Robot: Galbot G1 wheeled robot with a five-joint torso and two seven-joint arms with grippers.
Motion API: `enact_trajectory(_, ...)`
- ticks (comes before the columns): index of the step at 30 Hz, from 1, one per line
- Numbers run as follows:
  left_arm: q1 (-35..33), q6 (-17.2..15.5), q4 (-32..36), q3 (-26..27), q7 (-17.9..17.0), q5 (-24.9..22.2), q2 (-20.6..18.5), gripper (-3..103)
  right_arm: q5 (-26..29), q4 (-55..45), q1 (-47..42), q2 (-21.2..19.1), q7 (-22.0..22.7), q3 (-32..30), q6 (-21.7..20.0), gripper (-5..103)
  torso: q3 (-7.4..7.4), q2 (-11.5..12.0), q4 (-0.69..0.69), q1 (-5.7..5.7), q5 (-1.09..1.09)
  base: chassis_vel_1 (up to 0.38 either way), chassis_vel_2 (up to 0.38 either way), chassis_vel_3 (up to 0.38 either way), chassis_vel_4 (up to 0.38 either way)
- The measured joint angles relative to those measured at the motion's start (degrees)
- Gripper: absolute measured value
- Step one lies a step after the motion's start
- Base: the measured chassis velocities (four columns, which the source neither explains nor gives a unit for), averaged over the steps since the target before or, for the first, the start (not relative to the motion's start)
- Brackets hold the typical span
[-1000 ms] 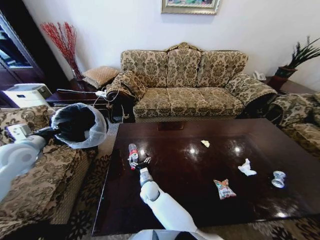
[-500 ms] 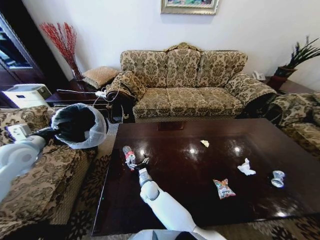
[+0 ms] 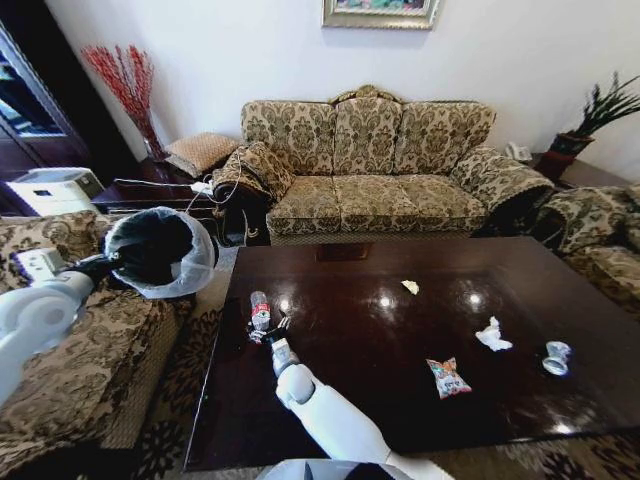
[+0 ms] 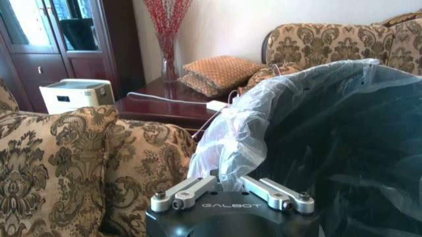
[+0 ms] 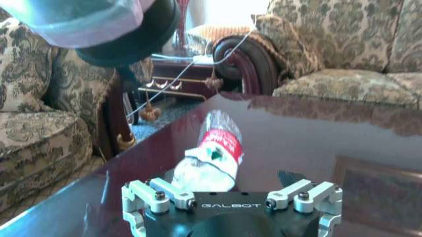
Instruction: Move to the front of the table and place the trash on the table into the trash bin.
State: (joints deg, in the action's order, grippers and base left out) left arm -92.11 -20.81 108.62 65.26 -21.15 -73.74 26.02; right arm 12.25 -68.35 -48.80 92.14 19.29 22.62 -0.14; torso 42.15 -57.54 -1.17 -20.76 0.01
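right end effector (image 3: 267, 333) open at the clear bottle (image 3: 260, 312) lying near the left edge of the dark desk (image 3: 400, 400), fingers spread beside it, not gripping, left end effector (image 3: 112, 262) closed on the rim of the trash bin (image 3: 155, 250), held up beside the desk

Both arms are smooth, glossy white shells, the right arm (image 3: 330, 415) tapering to a grey metal wrist. Each wrist mount (image 5: 231, 217) is matte black with "GALBOT" in pale letters, flanked by silver linkage bars held with dark screws.
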Motion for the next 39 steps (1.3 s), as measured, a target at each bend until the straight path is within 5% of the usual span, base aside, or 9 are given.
enact_trajectory(16, 0.4, 0.1, 1.5, -1.6, -0.8, 0.1, 0.8, 0, 4.0, 4.4, 3.8, 0.0, -9.5, -0.1, -0.6, 103, 0.0, 0.0, 0.0, 0.0, 0.01, 0.0, 0.0, 0.0, 0.0)
enact_trajectory(22, 0.3, 0.1, 2.1, -1.6, -1.2, 0.1, 0.7, 0, 4.3, 6.6, 5.9, 0.0, -11.3, -0.7, -2.4, 89, 0.0, 0.0, 0.0, 0.0, -0.01, 0.0, 0.0, 0.0, 0.0)
enact_trajectory(27, 0.4, 0.0, 2.3, -1.7, -1.5, -0.1, 0.6, 0, 4.3, 6.0, 6.3, 0.0, -11.4, -1.7, -4.1, 62, 0.0, 0.0, 0.01, 0.0, -0.01, 0.0, 0.0, 0.0, 0.0)
enact_trajectory(31, 0.4, 0.0, 2.4, -1.7, -1.5, -0.1, 0.6, 0, 4.3, 5.9, 6.4, 0.0, -11.5, -2.0, -4.1, 57, 0.0, 0.0, 0.0, 0.0, -0.01, 0.0, 0.0, 0.0, 0.0)
enact_trajectory(35, 0.3, 0.0, 2.3, -1.6, -1.5, -0.1, 0.7, 0, 4.5, 5.2, 6.1, 0.0, -11.5, -3.1, -4.2, 35, 0.0, 0.0, 0.0, 0.0, -0.01, 0.0, 0.0, 0.0, 0.0)
enact_trajectory(39, 0.3, 0.0, 2.1, -1.6, -1.5, -0.1, 0.7, 0, 4.5, 3.6, 4.9, 0.0, -11.0, -3.6, -4.5, 24, 0.0, 0.0, 0.0, 0.0, -0.01, 0.0, 0.0, 0.0, 0.0)
